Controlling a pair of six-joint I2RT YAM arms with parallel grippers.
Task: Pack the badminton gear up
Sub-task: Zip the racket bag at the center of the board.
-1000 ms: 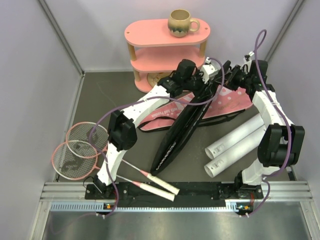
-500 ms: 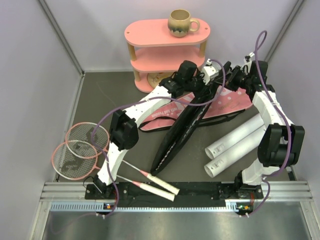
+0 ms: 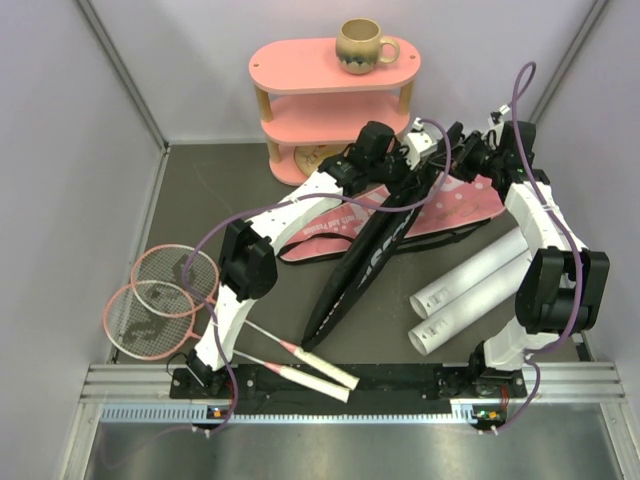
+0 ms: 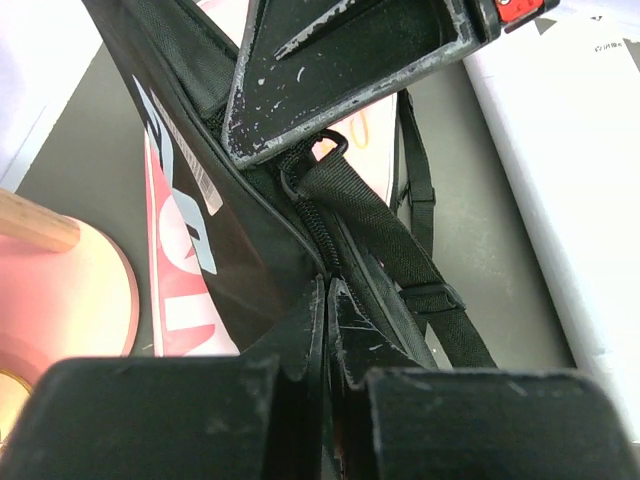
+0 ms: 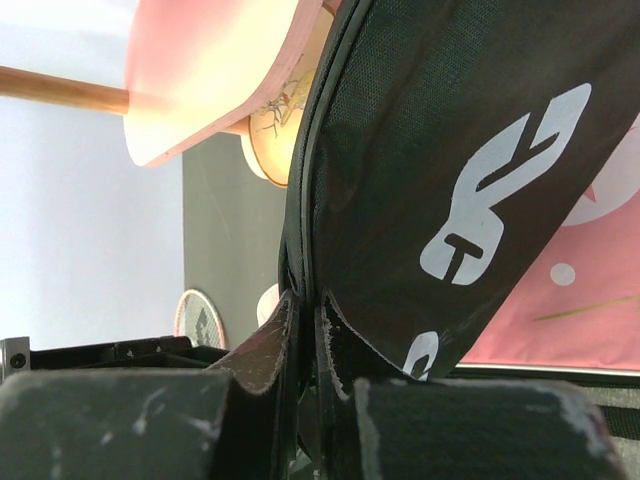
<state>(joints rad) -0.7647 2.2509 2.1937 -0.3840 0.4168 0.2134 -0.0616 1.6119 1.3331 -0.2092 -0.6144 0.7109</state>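
A long black racket bag [image 3: 365,255] stands on edge, slanting from mid-table up to both grippers at the back. My left gripper [image 3: 403,170] [image 4: 328,285] is pinched shut on its zipper edge beside the strap [image 4: 390,240]. My right gripper [image 3: 445,158] [image 5: 306,300] is shut on the black bag's [image 5: 450,150] rim just beyond it. A pink racket bag [image 3: 450,205] [image 5: 585,300] lies flat under them. Two white tubes [image 3: 470,290] lie at the right. Two pink-framed rackets [image 3: 160,300] rest at the left, their white handles [image 3: 320,375] near the front rail.
A pink three-tier oval shelf [image 3: 335,95] stands at the back with a beige mug [image 3: 360,45] on top, close behind both grippers. Grey walls close in the left, right and back. The arms' mounting rail [image 3: 350,385] runs along the front.
My left gripper's jaws have closed onto the black bag's zipper edge. The right gripper has kept its hold, and the bag has barely shifted.
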